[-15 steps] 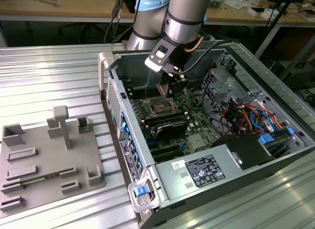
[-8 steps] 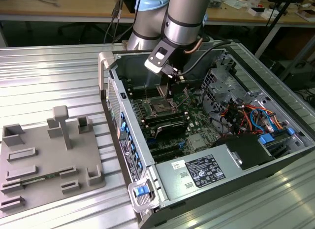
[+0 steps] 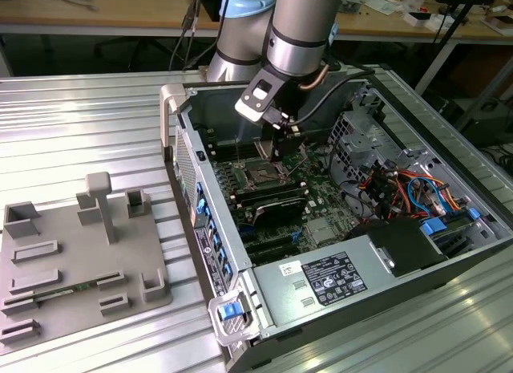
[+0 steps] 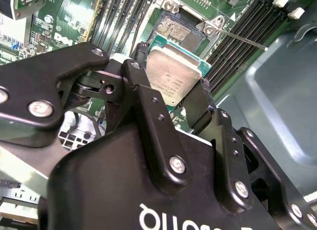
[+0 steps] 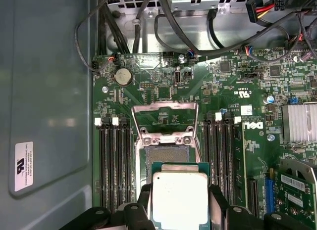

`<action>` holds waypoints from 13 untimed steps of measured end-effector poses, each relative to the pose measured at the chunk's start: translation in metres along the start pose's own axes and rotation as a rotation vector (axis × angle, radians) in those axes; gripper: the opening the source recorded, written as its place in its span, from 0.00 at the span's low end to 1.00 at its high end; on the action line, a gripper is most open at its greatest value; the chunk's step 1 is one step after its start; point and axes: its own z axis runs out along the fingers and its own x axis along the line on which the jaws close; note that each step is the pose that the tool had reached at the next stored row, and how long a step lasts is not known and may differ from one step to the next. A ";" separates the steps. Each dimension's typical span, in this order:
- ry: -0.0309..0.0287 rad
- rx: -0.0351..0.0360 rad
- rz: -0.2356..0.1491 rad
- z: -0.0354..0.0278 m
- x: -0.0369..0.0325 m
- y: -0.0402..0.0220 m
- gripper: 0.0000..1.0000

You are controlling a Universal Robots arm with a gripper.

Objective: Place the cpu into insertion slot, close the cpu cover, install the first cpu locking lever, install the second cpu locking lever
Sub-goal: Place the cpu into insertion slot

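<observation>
- The cpu point(image 4: 173, 74) is a small, flat, square chip. Its top is dull silver-grey metal with faint print, and a thin green edge shows round the rim.
- The gripper point(image 4: 171, 81) holds it, with a black finger pressed against each of two opposite sides; the fingers point(image 5: 216, 203) are narrow, closed on the chip.
- The cpu hangs clear of the green board point(image 5: 148, 86), over the near part of the slot point(image 5: 167, 153), and is not seated.
- The slot's dark, dotted centre lies bare, and the cover point(image 5: 166, 107) stands open on its far side.
- In the first wrist view the cpu hides the near part of the slot, and the chip's edge nearest the gripper is cut off.
- In the exterior view the arm reaches into the case point(image 3: 192, 148), and the chip under the gripper point(image 3: 282, 140) is too small to make out.
</observation>
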 end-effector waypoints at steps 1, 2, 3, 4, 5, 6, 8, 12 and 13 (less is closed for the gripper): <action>-0.0001 0.0000 0.000 0.0003 0.0000 0.0000 0.55; -0.0003 0.0000 0.000 0.0010 0.0000 0.0000 0.55; -0.0018 -0.0001 0.000 0.0020 0.0000 0.0000 0.55; -0.0025 -0.0001 0.000 0.0026 0.0000 0.0000 0.55; -0.0034 -0.0002 0.000 0.0033 0.0000 0.0000 0.55; -0.0040 -0.0001 0.000 0.0039 0.0000 0.0000 0.55; -0.0054 -0.0002 0.000 0.0056 0.0001 0.0001 0.55; -0.0074 -0.0002 -0.001 0.0076 0.0007 0.0006 0.55; -0.0076 0.0000 -0.001 0.0078 0.0007 0.0006 0.55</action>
